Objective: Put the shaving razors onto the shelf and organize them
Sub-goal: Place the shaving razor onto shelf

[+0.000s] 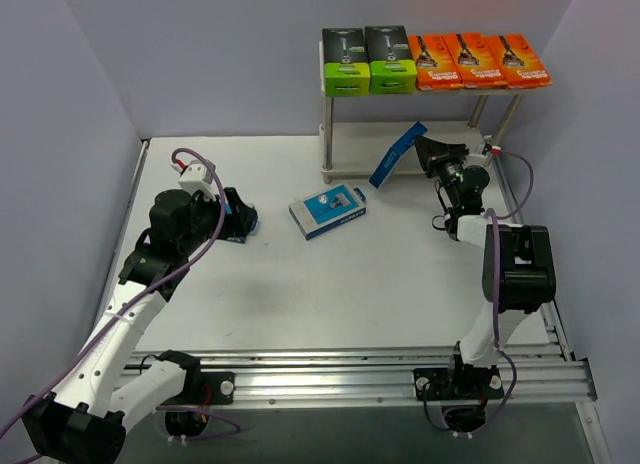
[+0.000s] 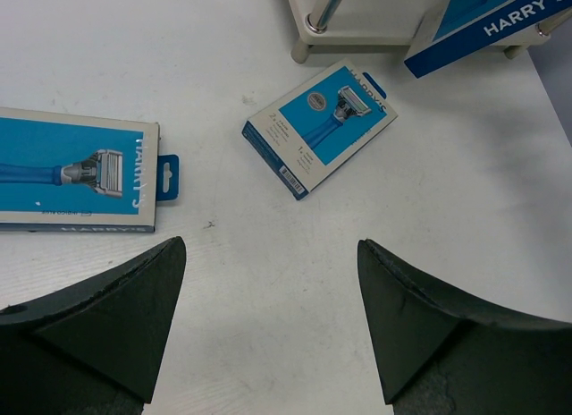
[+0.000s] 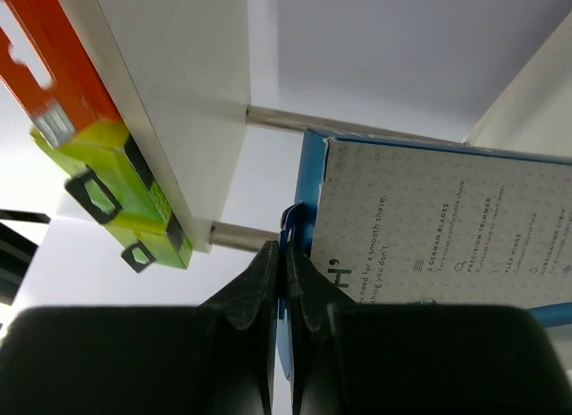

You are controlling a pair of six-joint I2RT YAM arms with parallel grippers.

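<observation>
- Five packs are sitting on the upper board of the shelf [image 1: 326, 114] in the top view: two green-and-black packs [image 1: 367, 59] at the left and three orange packs [image 1: 470, 61] beside them, edge to edge in one row.
- Also there, the right gripper [image 1: 418, 148] is holding the held blue pack [image 1: 397, 154] tilted at the shelf's open front, beneath the upper board and above the lower board [image 1: 350, 152].
- The middle blue pack [image 1: 328, 210] is lying flat on the table [image 1: 300, 294] near the shelf, and the left blue pack [image 1: 243, 224] is lying by the left gripper [image 1: 232, 212]; the two packs are not touching.
- In the left wrist view, the left gripper's fingers [image 2: 116, 326] are standing wide apart and gripping nothing, with the left blue pack just off one finger and the middle blue pack farther ahead.
- In the right wrist view, the right gripper's fingers [image 3: 250, 299] are pinching hard on the held blue pack's blue edge by its hang tab, with its printed back facing the camera.
- The step in hand seems to be sliding this pack onto the lower board. Doing it well probably means levelling the pack first, keeping it under the upper board and clear of the posts, and setting it well to one side so the other two fit. The fingers should let go only once it is resting flat.
</observation>
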